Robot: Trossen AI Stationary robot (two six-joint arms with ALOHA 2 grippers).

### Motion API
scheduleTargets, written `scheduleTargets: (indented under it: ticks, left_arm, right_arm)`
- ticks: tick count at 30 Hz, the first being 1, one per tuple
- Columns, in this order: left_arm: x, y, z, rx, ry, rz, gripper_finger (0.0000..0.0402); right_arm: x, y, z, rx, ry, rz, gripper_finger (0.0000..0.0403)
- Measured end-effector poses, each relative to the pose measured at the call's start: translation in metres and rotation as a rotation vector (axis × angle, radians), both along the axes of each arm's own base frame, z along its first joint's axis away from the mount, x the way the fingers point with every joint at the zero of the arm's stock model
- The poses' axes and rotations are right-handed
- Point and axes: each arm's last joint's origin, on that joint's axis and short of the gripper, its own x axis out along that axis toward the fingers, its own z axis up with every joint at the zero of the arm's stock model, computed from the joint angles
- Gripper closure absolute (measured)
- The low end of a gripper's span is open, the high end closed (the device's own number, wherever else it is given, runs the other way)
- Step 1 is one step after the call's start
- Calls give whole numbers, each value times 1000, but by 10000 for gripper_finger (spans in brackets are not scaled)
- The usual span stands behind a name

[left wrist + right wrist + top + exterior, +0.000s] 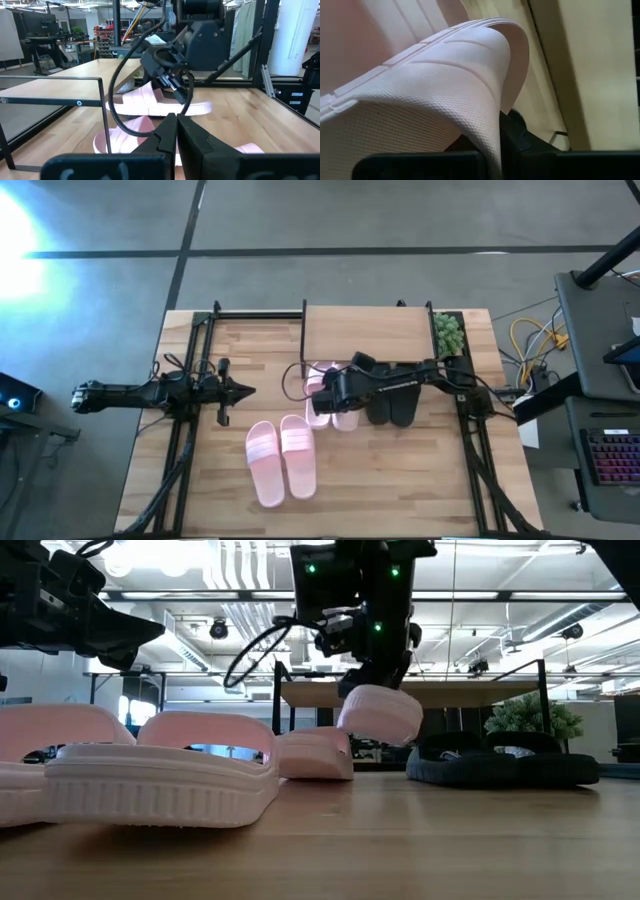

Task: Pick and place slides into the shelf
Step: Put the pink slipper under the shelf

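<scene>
My right gripper reaches in from the table's right side, in front of the shelf, and is shut on a light pink slide. A second pink slide lies flat on the table just beside and below it. Two black slides lie side by side on their soles at the shelf's front, partly under my right arm. Two more pink slides lie together nearer the table's near edge. My left gripper hovers shut over the table's left part and touches nothing. My right gripper holds the pink slide by its broad strap. The strap's edge runs down between the dark fingers, pinched. The fingers come slanting down from the table's right. The slide is lifted clear of the table and tilted.
A green plant stands at the shelf's right end. Black frame rails run along the table's left and right sides. Bare wood lies right of the near pink pair. Cables and a desk with a keyboard stand beyond the right edge.
</scene>
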Motion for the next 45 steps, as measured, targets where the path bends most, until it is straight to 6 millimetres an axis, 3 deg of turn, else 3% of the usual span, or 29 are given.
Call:
scheduleTargets:
  ticks: [9,21,36,40,45]
  left_arm:
    - [0,0,0,0,0,0,402]
    - [0,0,0,0,0,0,402]
    - [0,0,0,0,0,0,402]
    - [0,0,0,0,0,0,402]
    - [0,0,0,0,0,0,402]
  right_arm:
    - [-12,1,-22,35,27,-57,390]
    - [-21,-7,-26,19,87,-108,390]
    - [-13,-7,-28,58,113,25,389]
    - [-13,-8,-28,70,112,20,371]
    - [-13,-8,-29,112,107,9,315]
